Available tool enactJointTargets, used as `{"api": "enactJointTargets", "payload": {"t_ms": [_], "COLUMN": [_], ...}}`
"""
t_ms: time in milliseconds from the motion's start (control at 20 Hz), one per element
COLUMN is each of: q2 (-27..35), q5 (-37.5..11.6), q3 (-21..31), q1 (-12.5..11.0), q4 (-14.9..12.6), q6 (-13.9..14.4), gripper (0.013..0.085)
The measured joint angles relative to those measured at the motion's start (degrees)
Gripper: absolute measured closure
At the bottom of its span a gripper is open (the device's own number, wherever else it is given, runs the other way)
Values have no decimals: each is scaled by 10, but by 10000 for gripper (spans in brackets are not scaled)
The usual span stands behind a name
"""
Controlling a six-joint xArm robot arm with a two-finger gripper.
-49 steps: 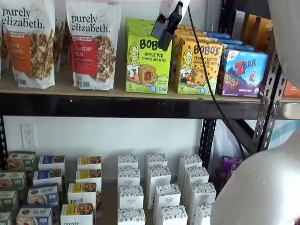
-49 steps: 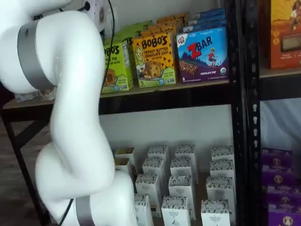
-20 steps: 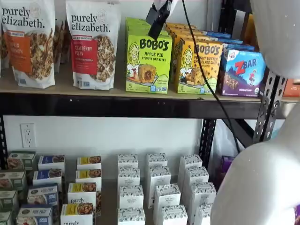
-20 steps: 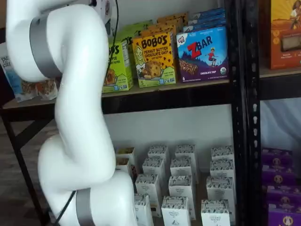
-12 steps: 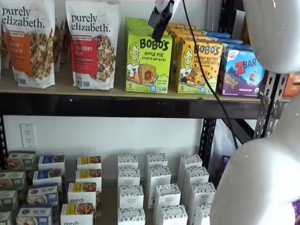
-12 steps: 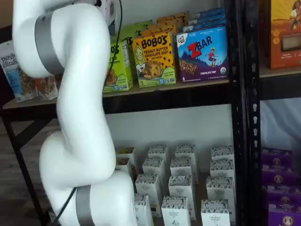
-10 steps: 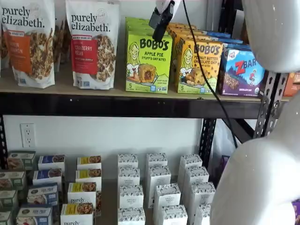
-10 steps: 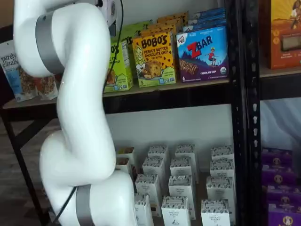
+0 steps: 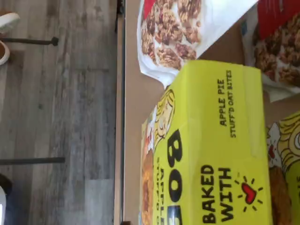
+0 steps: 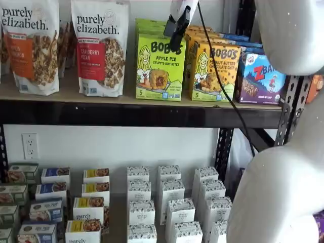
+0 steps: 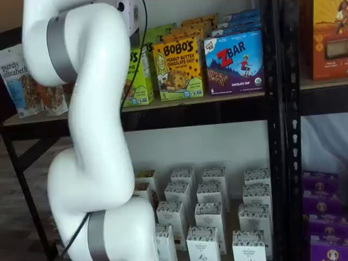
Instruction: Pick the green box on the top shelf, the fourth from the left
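Note:
The green box (image 10: 159, 66) stands at the front of its row on the top shelf (image 10: 101, 114), between a granola bag and a yellow-orange box. In a shelf view the arm covers part of the green box (image 11: 139, 76). My gripper (image 10: 175, 29) hangs from above, its black fingers seen side-on at the box's upper right corner, open and holding nothing. The wrist view looks straight down on the green box's lid (image 9: 215, 140), which reads "Apple Pie Stuff'd Oat Bites".
Granola bags (image 10: 101, 45) stand left of the green box; a yellow-orange Bobo's box (image 10: 215, 71) and a ZBar box (image 10: 260, 76) stand right of it. The white arm (image 11: 92, 109) fills the foreground. Small white boxes (image 10: 172, 202) line the lower shelf.
The gripper has shifted slightly right and lower, closer over the green box's top. The arm's large links have moved with it. No box has moved.

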Motion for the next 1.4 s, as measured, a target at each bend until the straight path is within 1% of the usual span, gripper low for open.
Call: {"api": "enactJointTargets", "payload": {"t_ms": [250,550,750,1250,1300,1350,1400], "q2": [13,11,13,17,16,16,16], "q5": [15,-2,-9,-23,-25,-25,-25], "q3": [-13,-2,2,7,8,8,8], "q1": [3,11,20,27,27,28,28], "q4": [-14,-32,-49,-56,-57,-57,-60], "q6": [0,4,10,15,15,15,16], "gripper": [130,130,130,130,170,170,210]}}
